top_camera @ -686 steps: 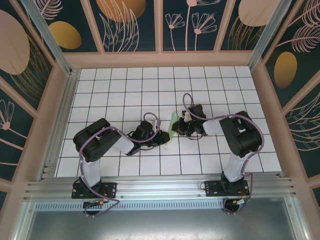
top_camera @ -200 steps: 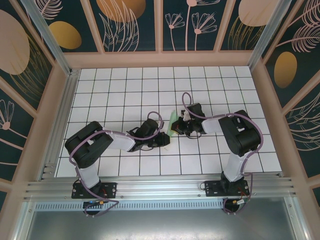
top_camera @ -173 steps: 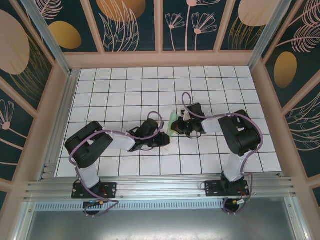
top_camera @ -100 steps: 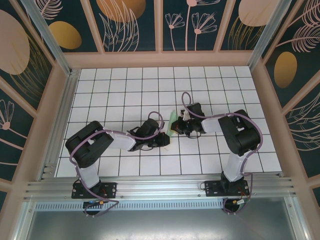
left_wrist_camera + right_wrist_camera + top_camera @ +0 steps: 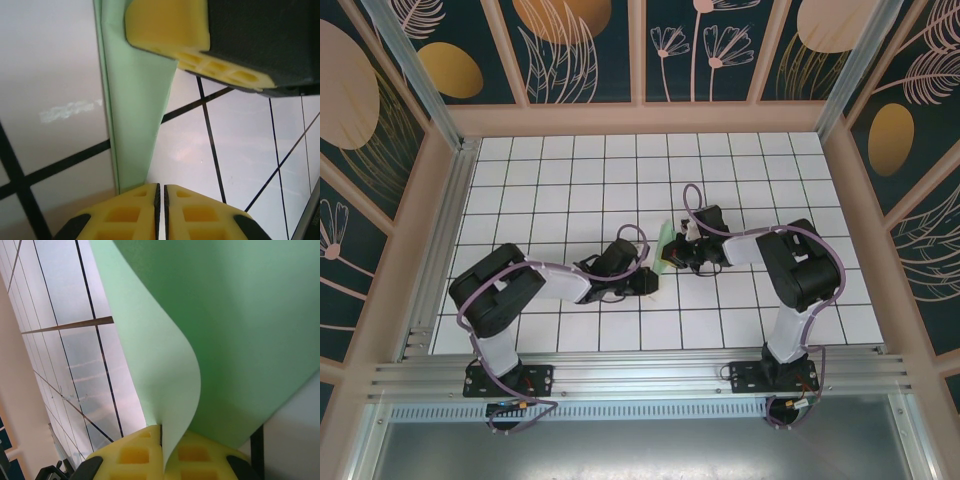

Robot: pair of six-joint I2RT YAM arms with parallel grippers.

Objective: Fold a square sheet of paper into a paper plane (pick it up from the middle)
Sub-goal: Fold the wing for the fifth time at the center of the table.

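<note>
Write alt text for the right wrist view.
Light green paper curls up from the right pincer, whose yellow fingertips pinch its edge at the bottom. Behind it, at left, lies the white table with black grid lines.

Lab robot cell: gridded table, aluminium frame

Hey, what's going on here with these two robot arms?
Both arms are working a light green sheet of paper in the middle of the tiled table, partway into folding a paper plane. The right gripper is shut on an edge of the sheet, which curves up from its fingers. The left gripper is slightly open with its tips at the paper's narrow folded end. Whether it actually pinches the paper is unclear. There is no finished plane yet.
</note>
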